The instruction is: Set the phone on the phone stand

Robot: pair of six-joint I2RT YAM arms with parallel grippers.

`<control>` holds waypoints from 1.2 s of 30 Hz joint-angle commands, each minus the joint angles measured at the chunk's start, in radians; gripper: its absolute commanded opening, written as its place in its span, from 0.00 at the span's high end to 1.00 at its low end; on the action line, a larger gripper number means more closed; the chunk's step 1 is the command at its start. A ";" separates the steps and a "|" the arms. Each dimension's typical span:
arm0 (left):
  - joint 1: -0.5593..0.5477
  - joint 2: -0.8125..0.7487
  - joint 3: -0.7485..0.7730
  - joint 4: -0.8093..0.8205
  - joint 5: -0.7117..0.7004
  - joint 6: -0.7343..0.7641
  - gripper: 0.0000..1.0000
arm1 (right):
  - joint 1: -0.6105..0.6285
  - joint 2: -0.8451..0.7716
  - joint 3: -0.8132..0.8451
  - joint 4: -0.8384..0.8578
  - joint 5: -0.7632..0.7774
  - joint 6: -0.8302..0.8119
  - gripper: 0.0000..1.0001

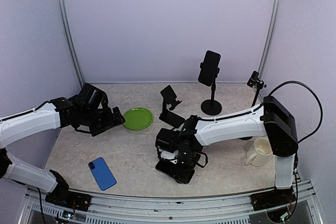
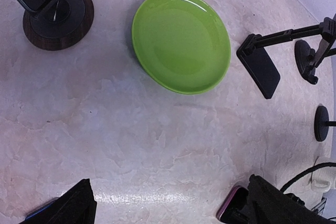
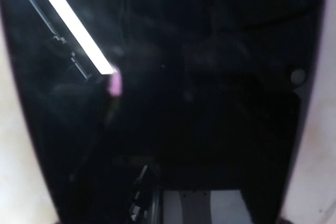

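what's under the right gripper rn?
A black glossy-screened phone with a pinkish edge, lying flat on the marbled table. The right gripper covers most of it from above; whether it touches the phone is hidden.

Robotics lab test cell: two white-and-black arms, left arm (image 1: 31, 121) and right arm (image 1: 236, 124), are bolted to a bare metal frame (image 1: 173, 205) at the near edge of a stone-patterned table (image 1: 136, 156). Plain lavender walls (image 1: 157, 19) with metal rails (image 1: 68, 35) in the corners enclose the table. A small camera (image 1: 255, 81) on a thin post stands at the right rear, an exposed cable (image 1: 310, 108) loops off the right arm, and unrelated props share the surface: plate (image 1: 137, 118), mug (image 1: 261, 151), blue phone (image 1: 102, 173), folding stand (image 1: 170, 106).
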 commanded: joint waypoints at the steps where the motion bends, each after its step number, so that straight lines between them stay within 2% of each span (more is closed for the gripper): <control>1: -0.003 0.006 0.035 -0.005 0.009 0.036 0.02 | 0.012 0.047 0.011 0.030 -0.030 0.010 0.20; 4: -0.004 0.011 0.037 -0.004 0.016 0.033 0.02 | 0.014 0.040 -0.027 0.052 -0.043 0.018 0.28; 11: -0.036 -0.007 0.017 0.050 0.060 0.034 0.04 | 0.014 -0.049 -0.070 0.094 -0.017 0.004 0.59; 16: -0.071 -0.030 -0.018 0.158 0.147 0.019 0.05 | 0.014 -0.137 -0.068 0.143 0.011 -0.011 0.71; 21: -0.095 -0.023 -0.031 0.204 0.156 -0.017 0.06 | 0.012 -0.244 -0.082 0.214 0.024 0.008 0.77; 25: -0.112 -0.024 -0.052 0.333 0.298 -0.018 0.18 | 0.011 -0.306 -0.102 0.279 0.055 0.030 0.79; 31: -0.150 -0.046 -0.095 0.507 0.413 -0.043 0.28 | 0.002 -0.346 -0.113 0.333 0.153 0.033 0.81; 36: -0.169 -0.045 -0.111 0.544 0.427 -0.047 0.28 | 0.000 -0.401 -0.139 0.405 0.197 0.042 0.82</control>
